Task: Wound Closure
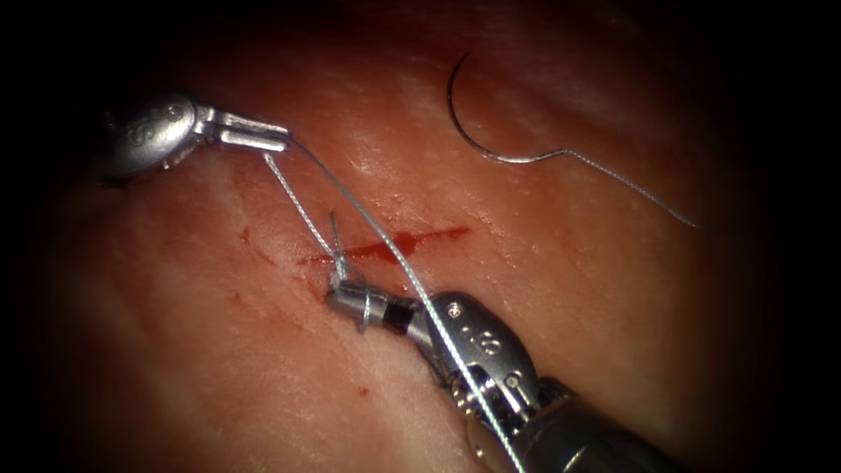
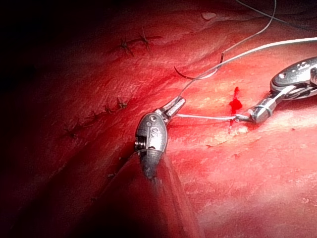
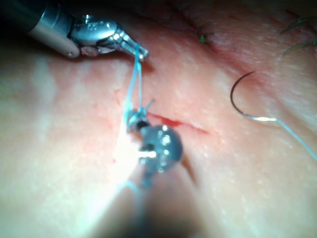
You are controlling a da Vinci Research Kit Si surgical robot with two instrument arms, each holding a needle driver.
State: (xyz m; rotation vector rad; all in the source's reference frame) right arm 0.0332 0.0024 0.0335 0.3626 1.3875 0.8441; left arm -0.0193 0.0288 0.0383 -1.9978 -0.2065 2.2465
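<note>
The cut (image 1: 394, 245) runs as a short red line across the tissue (image 1: 219, 385). At its left end sits a knot (image 1: 337, 263) of thread (image 1: 302, 206). My left tool (image 1: 282, 137) is above and left of the cut, jaws shut on the thread, with two strands running from it. One strand goes down to the knot and the other crosses over the right tool's shaft. My right tool (image 1: 340, 298) lies just below the knot, jaws shut on a short piece of thread. The needle (image 1: 464, 123) lies free on the tissue to the upper right of the cut, held by neither tool.
The needle's thread tail (image 1: 631, 188) trails right across the tissue. Red fluid (image 2: 235, 103) marks the cut. Older dark stitches (image 2: 133, 44) (image 3: 203, 37) sit farther off on the tissue. The needle (image 2: 198, 77) (image 3: 237, 96) lies beyond both tools (image 2: 176, 105) (image 3: 137, 51).
</note>
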